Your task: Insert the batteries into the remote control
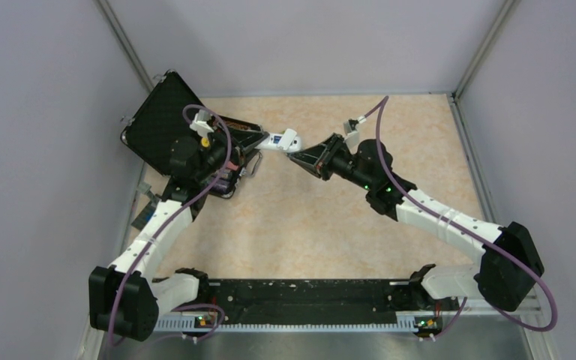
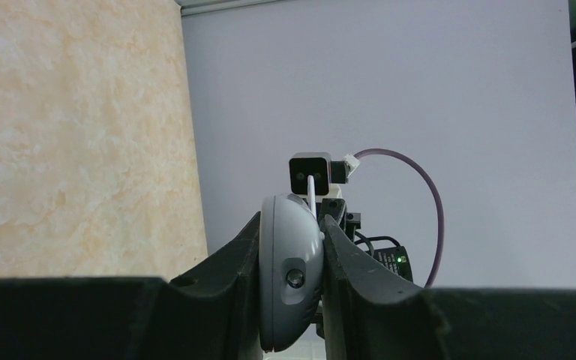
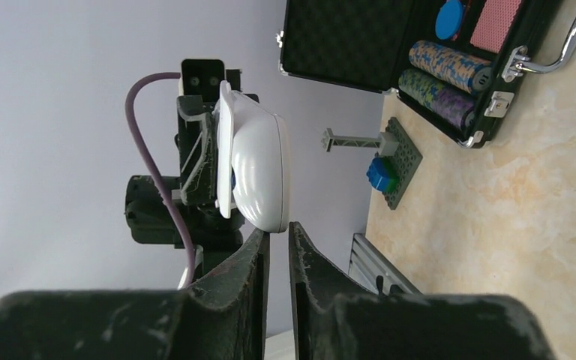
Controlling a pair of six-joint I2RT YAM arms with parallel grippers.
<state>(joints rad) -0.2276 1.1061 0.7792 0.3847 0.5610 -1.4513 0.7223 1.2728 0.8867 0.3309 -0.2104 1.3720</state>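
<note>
Left gripper (image 2: 291, 225): clamped on my remote control (image 2: 291, 285).
Right gripper (image 3: 278, 234): at the remote control's end, fingers barely apart, empty.
Advice: I'd hold the left clamp firm and nudge gently.

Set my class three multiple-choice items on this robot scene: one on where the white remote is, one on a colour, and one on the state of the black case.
1. Where is the slim white plastic remote control?
A) lying flat beside the case
B) clamped between the fingers of the left gripper
C) inside the case

2. What colour is the small block on the dark grey studded plate?
A) blue
B) red
C) yellow

3. The black hard case is:
A) shut and latched
B) open
C) upside down

Answers:
1 B: the left wrist view shows both fingers pressing on its sides.
2 A: the right wrist view shows it is blue.
3 B: the striped chip stacks show inside.
</note>
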